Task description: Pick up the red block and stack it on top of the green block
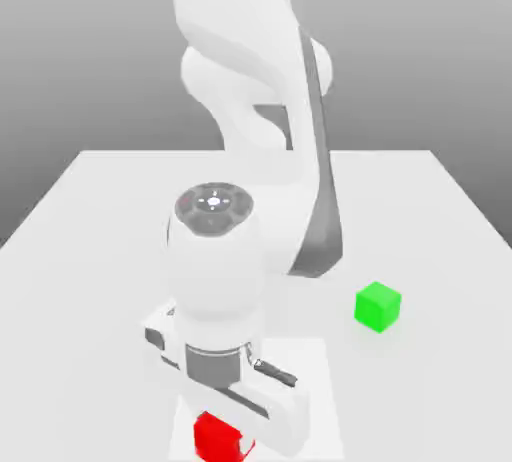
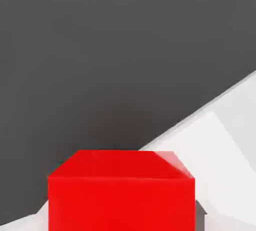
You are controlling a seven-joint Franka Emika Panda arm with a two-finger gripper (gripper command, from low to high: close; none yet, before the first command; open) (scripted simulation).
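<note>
Red glossy cube (image 1: 219,438), plain and sharp-edged, sits in the exterior view between the fingers of my white two-finger gripper (image 1: 246,428), nearer the camera than the bright-green plain cube (image 1: 378,307) and toward the exterior view's left of it. That green landmark stands well apart from my hand, on the smooth pale tabletop (image 1: 440,380). A flat white rectangle (image 1: 318,390) lies under my hand, also toward the exterior view's left of the green cube.

In the hand view, the red cube shows flat, even faces and straight edges, and I am closed on it. I judge the grasp to be the step in hand; next I should lift straight up, carry it over the green cube and line up the faces before lowering.
</note>
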